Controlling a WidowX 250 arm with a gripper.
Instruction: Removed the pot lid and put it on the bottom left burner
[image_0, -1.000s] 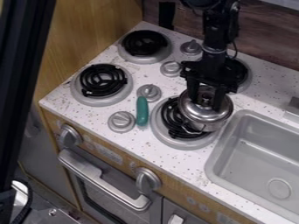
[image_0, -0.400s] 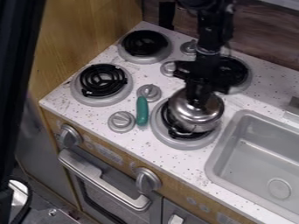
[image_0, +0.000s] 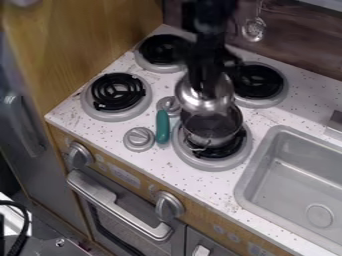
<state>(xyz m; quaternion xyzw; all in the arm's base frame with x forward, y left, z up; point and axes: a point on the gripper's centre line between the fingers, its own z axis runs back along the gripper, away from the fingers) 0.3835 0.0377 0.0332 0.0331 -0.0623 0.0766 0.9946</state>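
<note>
Pot lid (image_0: 202, 101), one: domed, polished metal with a mirror-like shine, off the pot and hanging just above it, slightly toward its far side as seen by the camera; whether it brushes the pot rim, cannot tell. Tool (image_0: 210, 80), black, two-fingered: closed at the top centre of the lid and bearing it; the remaining gap between the fingers is hidden, so how far they stand apart cannot be told. Pot (image_0: 212, 136), small, open-mouthed, on the near right burner (image_0: 207, 162). Handling, as judged: light, thin, stiff metal, not given to bending or shattering, though liable to dent or ring if dropped; the curved face smooth and slippery, poor purchase for a side pinch. Point of hold: the centre top, presumably a small knob, gripped squarely from above; a loose pinch there could let the lid swing or tip. Destination: bottom left burner (image_0: 117, 93), black coil in a pale ring, uneven seat, best met with the lid level and let down gently
</note>
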